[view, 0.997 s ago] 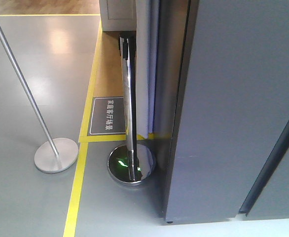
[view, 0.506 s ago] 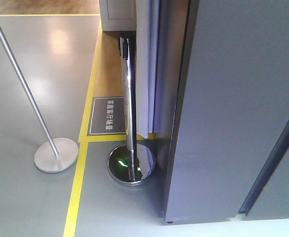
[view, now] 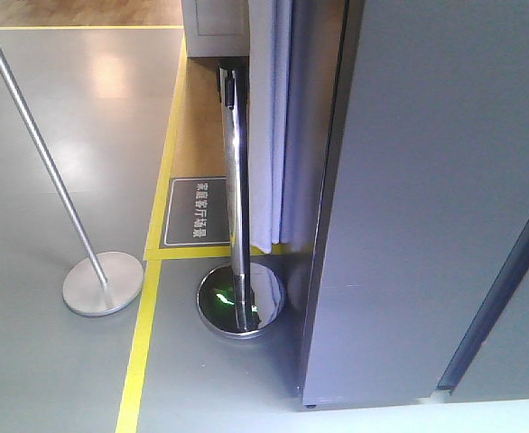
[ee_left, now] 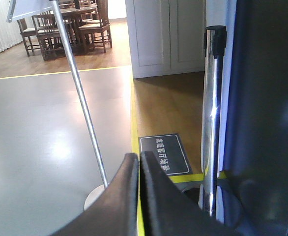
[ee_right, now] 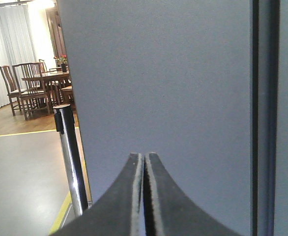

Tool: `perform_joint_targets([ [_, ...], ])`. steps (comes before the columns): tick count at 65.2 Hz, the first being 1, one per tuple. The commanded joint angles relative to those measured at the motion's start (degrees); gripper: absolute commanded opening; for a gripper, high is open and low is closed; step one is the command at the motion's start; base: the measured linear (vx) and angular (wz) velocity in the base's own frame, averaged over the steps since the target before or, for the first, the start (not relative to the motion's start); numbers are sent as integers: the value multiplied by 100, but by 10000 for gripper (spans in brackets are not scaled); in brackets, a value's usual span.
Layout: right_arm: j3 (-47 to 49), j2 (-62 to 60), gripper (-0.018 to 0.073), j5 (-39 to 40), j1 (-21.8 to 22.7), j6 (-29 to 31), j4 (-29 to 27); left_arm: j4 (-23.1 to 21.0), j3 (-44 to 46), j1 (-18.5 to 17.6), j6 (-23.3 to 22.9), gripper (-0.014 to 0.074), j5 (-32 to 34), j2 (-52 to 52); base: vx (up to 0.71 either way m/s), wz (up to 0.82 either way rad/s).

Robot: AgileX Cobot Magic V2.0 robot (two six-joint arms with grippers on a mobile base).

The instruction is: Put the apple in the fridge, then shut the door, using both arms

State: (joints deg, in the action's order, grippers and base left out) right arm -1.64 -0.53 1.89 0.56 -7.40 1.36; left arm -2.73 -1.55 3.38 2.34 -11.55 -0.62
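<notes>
Grey glossy floor (view: pixel 57 135) with yellow tape lines fills the left of my front view; a slanted matte pole on a round base (view: pixel 102 281) stands far left, a chrome stanchion (view: pixel 237 216) nearer the tall dark grey fridge door (view: pixel 427 198). Over the last second the white sliver between door and cabinet has not changed, so I judge the door is standing still and the apple, nowhere visible, is presumably inside. My left gripper (ee_left: pixel 136 160) shows both fingers pressed together, holding nothing. Only the right wrist view shows the right gripper (ee_right: pixel 144 158), likewise closed and empty, pointing at the door's grey face.
</notes>
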Motion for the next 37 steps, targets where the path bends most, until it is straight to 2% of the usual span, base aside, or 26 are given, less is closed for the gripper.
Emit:
perform_joint_targets([
  [1,-52,-29,-2,472,15,62,77,-66,-85,8,-5,-8,468,-89,0,0],
  [37,-52,-29,-2,472,15,62,77,-66,-85,8,-5,-8,468,-88,0,0],
])
